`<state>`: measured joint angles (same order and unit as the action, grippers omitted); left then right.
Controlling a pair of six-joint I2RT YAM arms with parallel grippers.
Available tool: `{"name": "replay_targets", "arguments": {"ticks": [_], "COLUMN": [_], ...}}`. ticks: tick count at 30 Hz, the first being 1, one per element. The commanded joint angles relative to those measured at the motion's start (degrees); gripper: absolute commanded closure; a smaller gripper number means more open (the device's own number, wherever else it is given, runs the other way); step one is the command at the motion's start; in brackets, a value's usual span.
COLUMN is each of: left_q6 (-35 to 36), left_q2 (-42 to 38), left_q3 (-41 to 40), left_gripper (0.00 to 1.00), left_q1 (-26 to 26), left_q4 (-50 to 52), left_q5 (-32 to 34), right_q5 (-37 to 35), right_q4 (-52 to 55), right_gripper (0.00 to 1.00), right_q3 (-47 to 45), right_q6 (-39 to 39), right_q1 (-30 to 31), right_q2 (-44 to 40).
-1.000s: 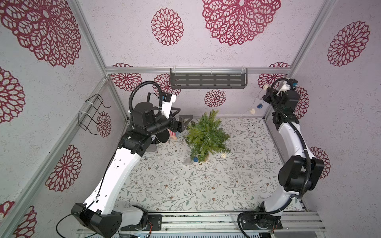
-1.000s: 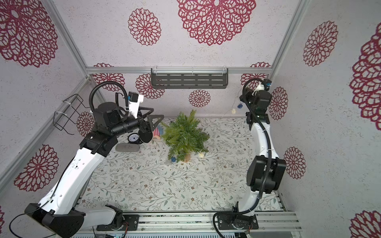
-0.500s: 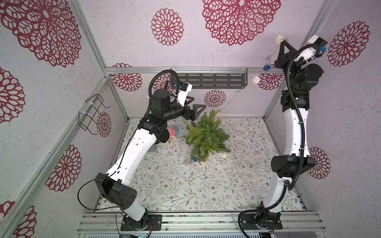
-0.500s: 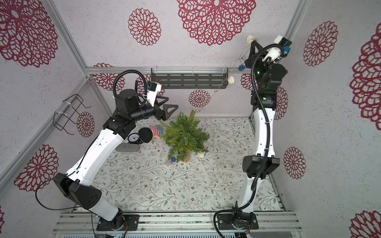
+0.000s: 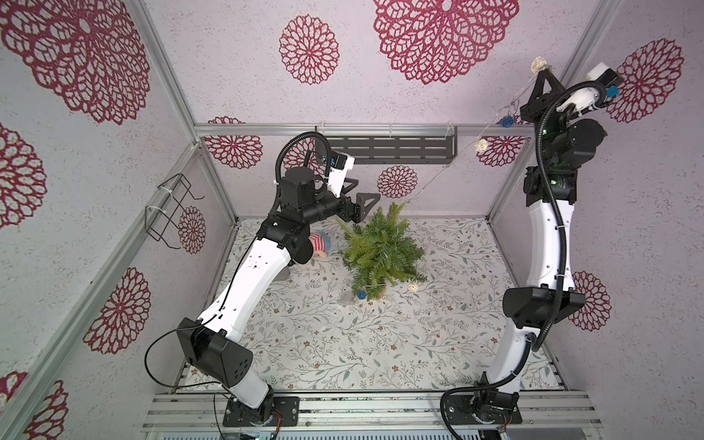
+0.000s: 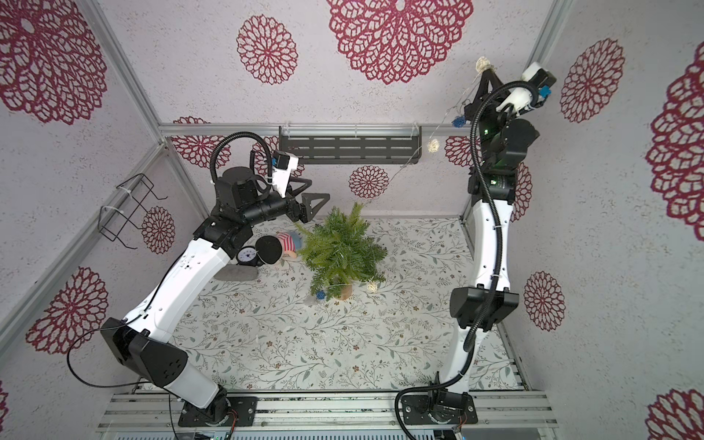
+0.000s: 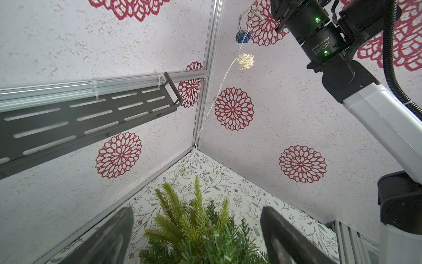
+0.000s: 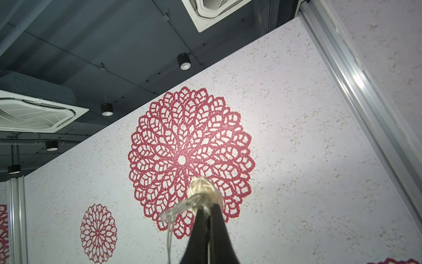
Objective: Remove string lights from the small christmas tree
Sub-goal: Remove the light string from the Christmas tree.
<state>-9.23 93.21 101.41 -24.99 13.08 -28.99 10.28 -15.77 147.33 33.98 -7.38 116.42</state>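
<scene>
String lights [image 5: 482, 145] run from our right claw [image 5: 543, 72], pinched tight on them up high, down to small christmas tree [image 5: 381, 251] on bench [image 5: 343, 343]; we see left claw [image 5: 361, 192] spread wide, empty, beside treetop.

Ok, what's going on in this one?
The right gripper, raised high by the back right corner, is shut on the string lights. The wire runs from it down to the top of the small christmas tree. The left gripper hovers open beside the treetop, holding nothing. The removal is only partly done: wire is threaded through the branches, and a blue ball and a cream ball sit by the tree's base.
</scene>
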Motion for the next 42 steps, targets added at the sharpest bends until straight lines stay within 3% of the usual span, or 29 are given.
{"name": "replay_targets", "arguments": {"ticks": [1,16,22,42], "left_q6": [0.23,-2.4,-3.06,-5.22], "left_q2": [-1.94,-10.11,-12.21,-15.77], "left_q3": [-1.69,-10.72,-14.09,-20.18], "left_gripper": [0.08,0.07,0.07,0.07], "left_q1": [-0.1,2.49,2.9,5.44], "left_q4": [-0.69,-0.05,1.07,1.33], "left_q5": [1.23,3.87,3.76,4.62], "right_q5": [-1.67,-4.96,-5.69,-8.48], "right_q4": [-3.49,2.81,3.82,10.09], "right_gripper": [1.0,1.0,1.0,1.0], "right_q3": [1.68,-3.97,-10.13,-16.6], "right_q6": [-2.11,-12.27,-14.09,-20.66], "right_q1": [-0.45,-1.38,-2.68,-4.73], "right_q2": [-3.07,-10.23,-14.24,-22.14]}}
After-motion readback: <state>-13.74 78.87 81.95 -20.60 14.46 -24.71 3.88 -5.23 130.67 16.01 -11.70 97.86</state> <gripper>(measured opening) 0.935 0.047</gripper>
